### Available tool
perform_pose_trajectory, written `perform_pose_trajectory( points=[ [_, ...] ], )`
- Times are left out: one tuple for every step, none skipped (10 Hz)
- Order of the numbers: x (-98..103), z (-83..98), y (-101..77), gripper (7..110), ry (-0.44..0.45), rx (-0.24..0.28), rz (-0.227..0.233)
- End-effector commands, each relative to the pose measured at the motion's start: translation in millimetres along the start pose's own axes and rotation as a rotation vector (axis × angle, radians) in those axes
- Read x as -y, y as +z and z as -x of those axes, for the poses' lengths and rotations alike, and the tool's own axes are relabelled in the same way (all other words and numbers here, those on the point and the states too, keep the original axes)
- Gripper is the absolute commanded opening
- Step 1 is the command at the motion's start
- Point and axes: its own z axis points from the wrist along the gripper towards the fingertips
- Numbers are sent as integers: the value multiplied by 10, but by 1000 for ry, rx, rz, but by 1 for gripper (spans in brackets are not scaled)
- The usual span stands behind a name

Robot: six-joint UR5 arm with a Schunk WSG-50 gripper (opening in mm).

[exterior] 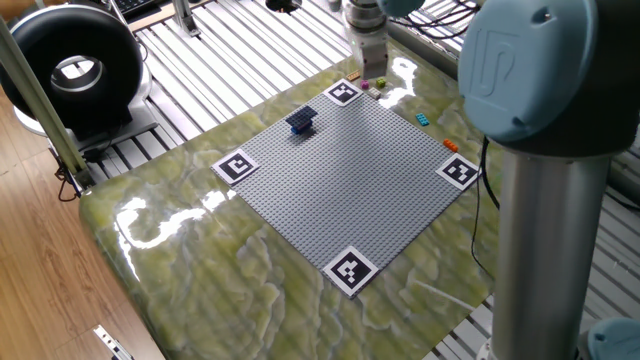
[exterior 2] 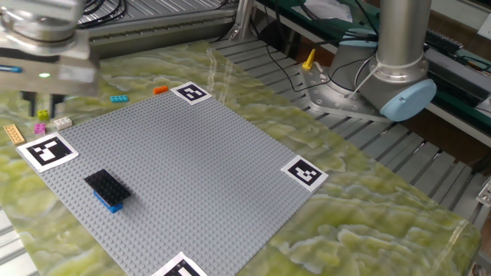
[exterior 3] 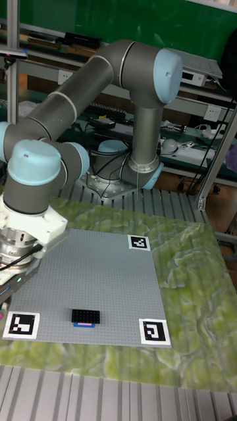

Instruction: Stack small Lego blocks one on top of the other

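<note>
Grey tubular arm [exterior 3: 79, 99] with pale blue joint caps, one embossed with a logo.

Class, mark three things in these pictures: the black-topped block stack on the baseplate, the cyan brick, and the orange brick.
black-topped block stack [exterior 2: 105, 187]: the other fixed view, on its black studded top.
cyan brick [exterior 2: 118, 98]: the other fixed view, on its middle.
orange brick [exterior 2: 160, 90]: the other fixed view, on its top.

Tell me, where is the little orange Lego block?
In the other fixed view the orange block lies on the marbled table at the far edge of the grey baseplate, between the cyan block and a corner marker square.
</note>
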Motion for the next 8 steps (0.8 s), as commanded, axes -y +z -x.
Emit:
perform_pose_trajectory(
  points=[
    [-405, 6, -68, 22, -134, 47, 127],
    [-399, -16, -73, 22, -176, 35, 132],
    [-338, -30, -74, 22, -211, 22, 117],
    [-286, -70, -72, 22, -228, 3, 102],
    [-245, -68, -61, 44, -259, -1, 93],
    [-185, -64, -51, 44, -300, -4, 89],
    [-178, -71, -78, 44, -323, -9, 110],
    [-212, -44, -126, 44, -325, -1, 133]
  ],
)
